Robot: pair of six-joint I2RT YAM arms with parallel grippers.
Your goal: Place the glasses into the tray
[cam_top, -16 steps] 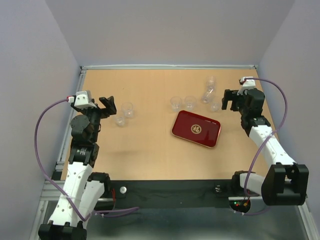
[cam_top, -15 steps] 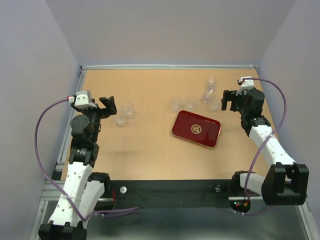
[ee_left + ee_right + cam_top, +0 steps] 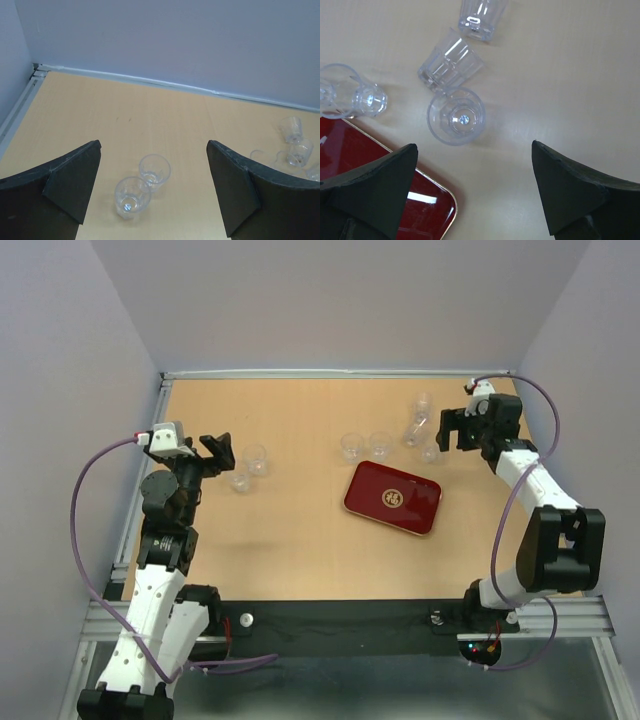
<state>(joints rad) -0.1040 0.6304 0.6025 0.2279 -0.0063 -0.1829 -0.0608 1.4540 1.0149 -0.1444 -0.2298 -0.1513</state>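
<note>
Seen from above, the flat dark red rectangular tray (image 3: 415, 508) with a small gold round emblem (image 3: 393, 498) lies right of centre on the tan wooden bench (image 3: 300, 540). The small clear tumbler glasses (image 3: 351, 446) all sit outside it on the bench. Two stand side by side just past its far edge, three cluster near its far right corner, and two more are well apart to the left. The left hand (image 3: 220, 452) hovers just beside that left pair, spread wide with nothing in its grasp. The right hand (image 3: 447, 430) hangs just right of the cluster of three, equally wide and holding nothing.

In the left wrist view, two dark fingers (image 3: 70, 185) stand far apart around bare bench and the left pair. The nearer glass (image 3: 132, 197) and the farther glass (image 3: 154, 170) are both upright, mouths up, touching each other and touching neither finger. More glasses show small at the right edge.

In the right wrist view, the dark fingers (image 3: 570, 190) are again wide apart with nothing between them. An upright glass (image 3: 456, 116) stands just ahead of the gap. Right behind it is a tipped glass (image 3: 450, 62), which appears to lie on its side, and another is cut off at the top edge. Two further glasses stand at the left. A rounded, gold-edged corner of the tray shows at lower left, near the upright glass but apart from it.
</note>
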